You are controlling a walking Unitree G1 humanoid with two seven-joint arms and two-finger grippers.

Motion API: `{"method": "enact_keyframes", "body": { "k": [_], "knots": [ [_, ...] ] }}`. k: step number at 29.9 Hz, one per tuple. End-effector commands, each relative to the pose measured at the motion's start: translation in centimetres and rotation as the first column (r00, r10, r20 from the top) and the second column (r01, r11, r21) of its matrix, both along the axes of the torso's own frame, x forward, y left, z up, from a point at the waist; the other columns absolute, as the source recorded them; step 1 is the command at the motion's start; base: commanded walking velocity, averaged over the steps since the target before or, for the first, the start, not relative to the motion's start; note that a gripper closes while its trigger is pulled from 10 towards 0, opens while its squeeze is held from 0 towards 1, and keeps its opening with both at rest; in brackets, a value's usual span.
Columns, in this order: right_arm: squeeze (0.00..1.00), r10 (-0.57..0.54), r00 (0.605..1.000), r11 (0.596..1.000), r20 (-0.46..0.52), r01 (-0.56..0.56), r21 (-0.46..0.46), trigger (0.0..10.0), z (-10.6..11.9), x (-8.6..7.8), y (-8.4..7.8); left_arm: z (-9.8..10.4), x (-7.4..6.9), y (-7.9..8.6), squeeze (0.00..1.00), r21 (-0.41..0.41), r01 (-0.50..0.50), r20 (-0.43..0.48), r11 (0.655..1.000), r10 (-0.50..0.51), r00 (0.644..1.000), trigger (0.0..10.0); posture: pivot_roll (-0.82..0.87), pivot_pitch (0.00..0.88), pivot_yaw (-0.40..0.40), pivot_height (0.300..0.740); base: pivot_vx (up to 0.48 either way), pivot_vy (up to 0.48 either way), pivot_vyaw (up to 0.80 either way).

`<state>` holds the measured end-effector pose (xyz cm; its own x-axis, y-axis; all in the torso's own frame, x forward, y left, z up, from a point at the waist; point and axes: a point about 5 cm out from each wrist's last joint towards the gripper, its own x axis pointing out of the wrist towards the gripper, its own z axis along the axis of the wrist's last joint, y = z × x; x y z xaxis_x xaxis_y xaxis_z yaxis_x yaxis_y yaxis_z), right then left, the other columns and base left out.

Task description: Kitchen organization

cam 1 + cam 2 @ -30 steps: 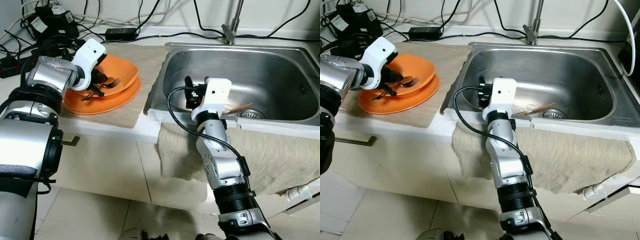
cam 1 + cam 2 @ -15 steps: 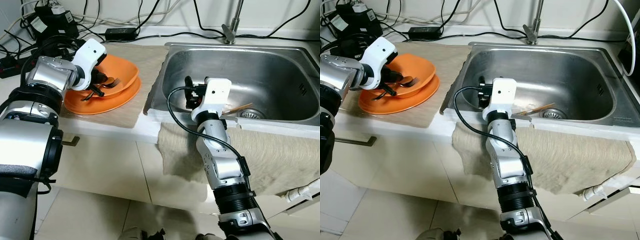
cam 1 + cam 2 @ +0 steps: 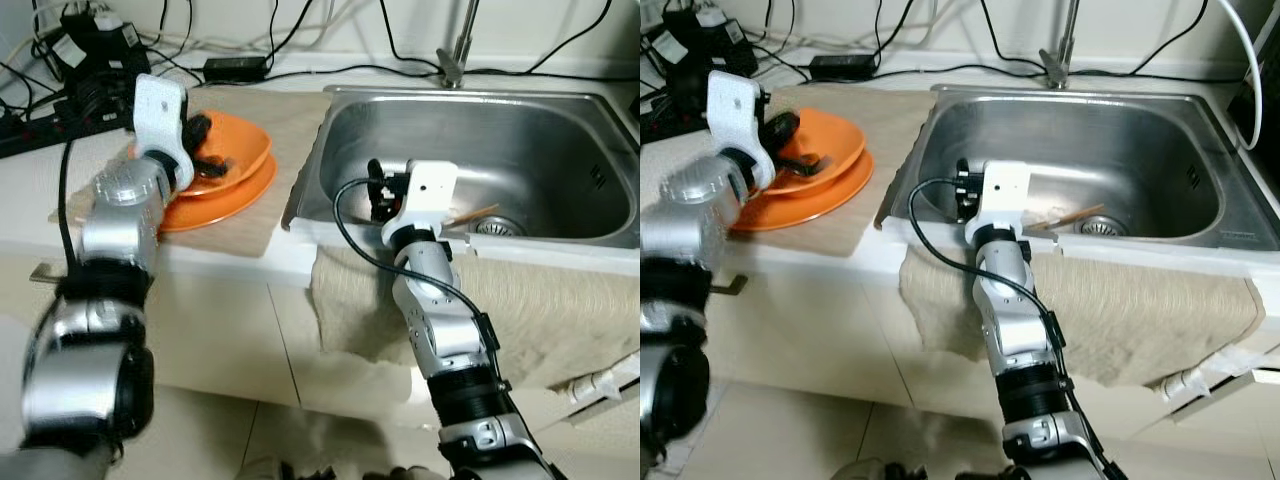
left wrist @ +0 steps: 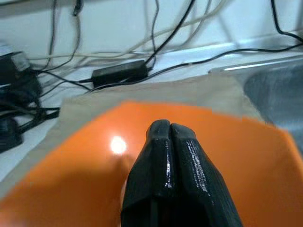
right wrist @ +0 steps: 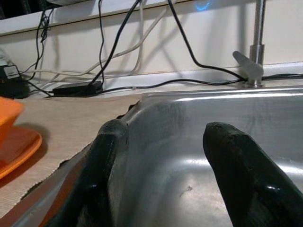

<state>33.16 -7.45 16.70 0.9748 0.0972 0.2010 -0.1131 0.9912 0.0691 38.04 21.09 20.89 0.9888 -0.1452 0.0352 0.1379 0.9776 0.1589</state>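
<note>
Left gripper (image 4: 165, 130) is hovering over the orange bowl (image 3: 245, 150), fingers pressed together, nothing between them. Its wrist housing is blocking part of the bowl interior in the head views; a dark utensil (image 3: 805, 163) is lying in there, type hard to make out, long axis running roughly left-right. Bowl is sitting on an orange plate (image 3: 215, 205), on the beige mat (image 3: 290, 130) left of the sink (image 3: 560, 130). Right gripper (image 5: 165, 142) is sitting at the sink's front rim, fingers spread, empty. Chopsticks (image 3: 475, 214) are lying near the drain, pointing toward it.
</note>
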Motion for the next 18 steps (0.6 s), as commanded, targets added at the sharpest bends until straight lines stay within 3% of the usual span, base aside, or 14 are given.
{"method": "enact_keyframes", "body": {
  "k": [1,4,8,10,16,18],
  "knots": [
    [0.00,0.015,1.000,1.000,0.011,-0.015,-0.008,10.0,0.2,0.1,0.4,1.1,-0.5,0.1,0.00,0.011,-0.046,0.071,0.999,0.045,0.996,10.0,0.08,0.000,0.066,0.740,0.000,0.000,0.00],
    [0.00,0.004,1.000,1.000,0.014,-0.004,-0.006,10.0,0.2,0.2,0.2,1.2,-1.9,0.2,0.00,-0.029,-0.135,0.125,0.990,0.137,0.983,10.0,0.09,0.000,0.068,0.740,0.000,0.000,0.00],
    [0.00,-0.003,1.000,1.000,0.023,0.003,-0.006,10.0,0.3,0.2,0.1,2.2,-2.6,-0.3,0.00,-0.015,-0.162,0.196,0.987,0.162,0.967,10.0,0.09,0.000,0.065,0.740,0.000,0.000,0.00],
    [0.00,-0.002,1.000,1.000,0.029,0.002,-0.010,10.0,0.4,0.2,0.1,3.7,-2.8,-0.7,0.00,0.005,-0.170,0.258,0.986,0.162,0.952,10.0,0.09,0.000,0.064,0.740,0.000,0.000,0.00],
    [0.00,-0.004,0.999,1.000,0.037,0.005,-0.015,10.0,0.4,0.2,0.1,4.3,-3.0,-0.6,0.00,-0.007,-0.177,0.249,0.984,0.173,0.953,10.0,0.08,0.000,0.072,0.740,0.000,0.000,0.00],
    [0.00,-0.008,0.999,1.000,0.034,0.009,-0.014,10.0,0.3,0.2,0.0,3.6,-3.3,-0.6,0.00,-0.022,-0.169,0.194,0.985,0.170,0.966,10.0,0.08,0.000,0.079,0.740,0.000,0.000,0.00]
  ]
}}
